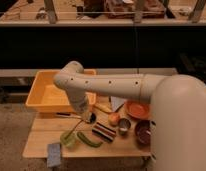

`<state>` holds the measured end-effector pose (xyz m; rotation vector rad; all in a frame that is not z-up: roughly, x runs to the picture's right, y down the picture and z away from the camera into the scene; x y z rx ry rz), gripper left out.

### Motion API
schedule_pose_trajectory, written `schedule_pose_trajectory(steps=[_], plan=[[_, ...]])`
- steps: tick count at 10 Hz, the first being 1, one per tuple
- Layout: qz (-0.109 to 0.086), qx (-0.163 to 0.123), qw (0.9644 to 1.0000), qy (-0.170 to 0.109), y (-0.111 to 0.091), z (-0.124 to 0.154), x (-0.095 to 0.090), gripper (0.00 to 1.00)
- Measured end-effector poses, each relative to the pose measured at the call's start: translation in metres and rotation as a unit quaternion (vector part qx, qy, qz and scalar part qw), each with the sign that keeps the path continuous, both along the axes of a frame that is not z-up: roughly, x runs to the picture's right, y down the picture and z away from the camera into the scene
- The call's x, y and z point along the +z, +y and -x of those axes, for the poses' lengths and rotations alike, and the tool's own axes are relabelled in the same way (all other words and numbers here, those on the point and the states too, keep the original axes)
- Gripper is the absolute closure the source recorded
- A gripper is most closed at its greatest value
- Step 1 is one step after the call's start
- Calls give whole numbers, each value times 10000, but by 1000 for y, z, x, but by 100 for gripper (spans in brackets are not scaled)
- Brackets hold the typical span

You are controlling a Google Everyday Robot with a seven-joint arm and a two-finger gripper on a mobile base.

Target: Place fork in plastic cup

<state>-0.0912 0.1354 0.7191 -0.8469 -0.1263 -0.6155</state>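
Note:
The plastic cup (68, 139) is small, light green and translucent, and stands near the front left of the wooden table (41, 135). The fork (73, 132) is a thin brown stick. It slants from just under the gripper down-left to the cup's rim, with its lower end at or inside the cup. My gripper (86, 117) hangs from the bent white arm (106, 85), just above and to the right of the cup, at the fork's upper end. The fork is gripped.
A green cucumber (89, 140) lies right of the cup. A dark striped bar (103, 131), a fruit (113, 118), a steel cup (124, 126), a maroon bowl (143, 132) and an orange plate (137, 109) are further right. A yellow bin (48, 95) is behind. A blue sponge (54, 154) lies in front.

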Motion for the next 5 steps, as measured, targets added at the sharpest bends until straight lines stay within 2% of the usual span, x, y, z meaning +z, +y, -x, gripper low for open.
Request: schedule_pose_trajectory(steps=[5], plan=[[118, -274, 9994, 199, 13, 12, 14, 93]])
